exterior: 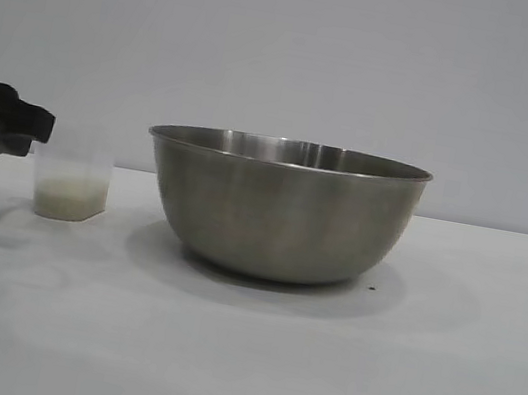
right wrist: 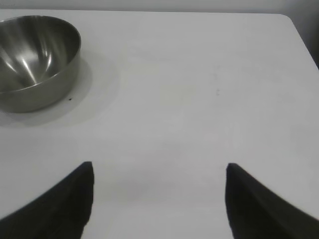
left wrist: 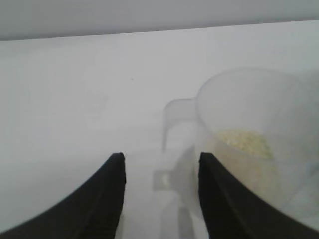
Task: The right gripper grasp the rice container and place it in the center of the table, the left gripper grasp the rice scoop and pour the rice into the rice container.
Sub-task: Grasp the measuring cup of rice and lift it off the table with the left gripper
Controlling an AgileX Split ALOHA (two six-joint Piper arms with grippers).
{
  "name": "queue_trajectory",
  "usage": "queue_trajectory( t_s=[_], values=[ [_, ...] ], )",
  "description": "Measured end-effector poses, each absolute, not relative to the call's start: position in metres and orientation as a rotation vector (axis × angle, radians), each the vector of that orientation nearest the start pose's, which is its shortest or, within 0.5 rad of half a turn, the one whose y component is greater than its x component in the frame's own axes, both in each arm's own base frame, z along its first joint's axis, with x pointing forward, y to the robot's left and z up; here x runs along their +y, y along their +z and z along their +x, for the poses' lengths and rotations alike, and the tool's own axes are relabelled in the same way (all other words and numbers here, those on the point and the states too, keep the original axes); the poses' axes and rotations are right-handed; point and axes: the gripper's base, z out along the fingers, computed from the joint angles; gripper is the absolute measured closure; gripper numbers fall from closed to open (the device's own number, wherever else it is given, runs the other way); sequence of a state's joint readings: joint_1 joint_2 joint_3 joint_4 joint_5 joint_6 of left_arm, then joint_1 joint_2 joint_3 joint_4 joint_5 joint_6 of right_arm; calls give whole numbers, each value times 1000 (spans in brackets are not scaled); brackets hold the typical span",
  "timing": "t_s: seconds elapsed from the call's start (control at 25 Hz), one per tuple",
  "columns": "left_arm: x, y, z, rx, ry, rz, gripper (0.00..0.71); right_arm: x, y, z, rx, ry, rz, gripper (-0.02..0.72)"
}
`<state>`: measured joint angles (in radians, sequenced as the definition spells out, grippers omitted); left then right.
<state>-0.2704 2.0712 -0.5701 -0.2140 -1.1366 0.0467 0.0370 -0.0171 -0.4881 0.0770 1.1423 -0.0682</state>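
Left gripper (left wrist: 159, 172) at the rice scoop (left wrist: 249, 144), jaws parted and holding nothing.

We see its fingers astride the scoop's loop handle (left wrist: 175, 113) — not closed on it; rice (left wrist: 246, 142) lies in the bottom. The rice container (exterior: 281, 205) stands mid-table (exterior: 238, 355), beside the scoop. The right gripper (right wrist: 159, 172) hangs open over bare tabletop, well apart from the bowl.

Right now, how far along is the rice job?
Done: the bowl stands mid-table, with the right gripper open and away from it. In hand: the left gripper, open, is at the scoop but not gripping it. Left: grasping, then pouring the rice.
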Motion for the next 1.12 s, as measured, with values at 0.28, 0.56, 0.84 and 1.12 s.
queue_trajectory(
  t_s=[0.28,0.56,0.84,1.12],
  values=[
    [-69,78,314,1851,-38,72,410,6,268,-10,2116,75,-119,231],
    [-71,80,325,1821,-6,112,410,6,268,-10,2116,75,-119,231],
    [-73,81,333,1798,23,149,410,6,268,-10,2116,75,-119,231],
    [-80,75,344,1780,20,217,466,6,268,-10,2116,75,-119,231]
  ],
)
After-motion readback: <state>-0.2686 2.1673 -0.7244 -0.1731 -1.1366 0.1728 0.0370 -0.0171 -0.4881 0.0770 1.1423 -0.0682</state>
